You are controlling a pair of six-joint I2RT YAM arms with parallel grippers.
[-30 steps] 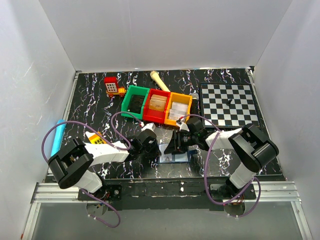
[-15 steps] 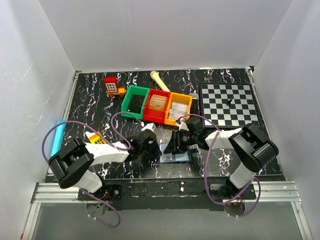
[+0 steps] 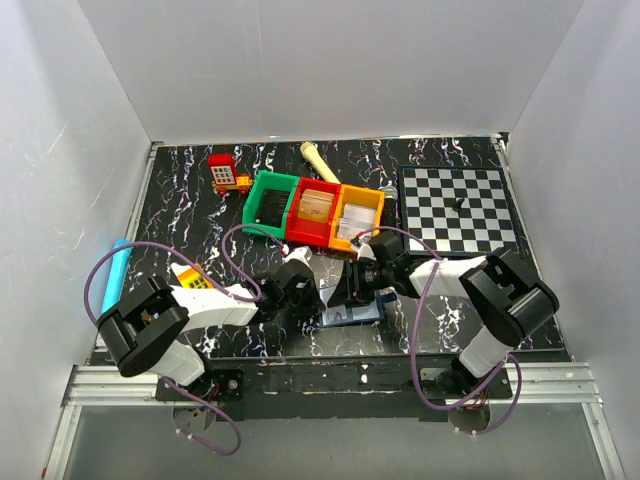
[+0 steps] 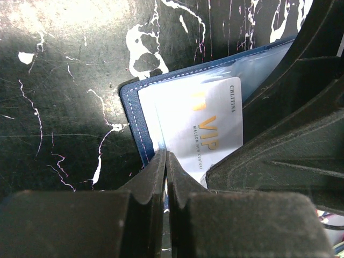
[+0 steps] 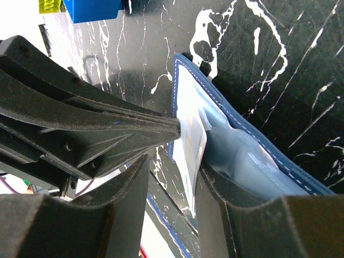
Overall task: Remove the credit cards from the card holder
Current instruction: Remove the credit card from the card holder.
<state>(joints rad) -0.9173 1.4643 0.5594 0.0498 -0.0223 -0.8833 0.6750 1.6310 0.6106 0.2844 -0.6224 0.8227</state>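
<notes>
Top view: the card holder [image 3: 352, 314] lies open at the near centre, unmoved since the earlier frame. The right gripper [image 3: 352, 290] has barely moved. Left wrist: the left gripper [image 4: 165, 157] is closed tight, its tips pressing on the white VIP card [image 4: 215, 126], evidently to steady it. Right wrist: the right jaws stand parted astride the card's edge, gripping nothing, apparently to draw the card out.

White arms [image 3: 212, 301], black joints [image 3: 146, 331], purple cables [image 3: 97, 277]
</notes>
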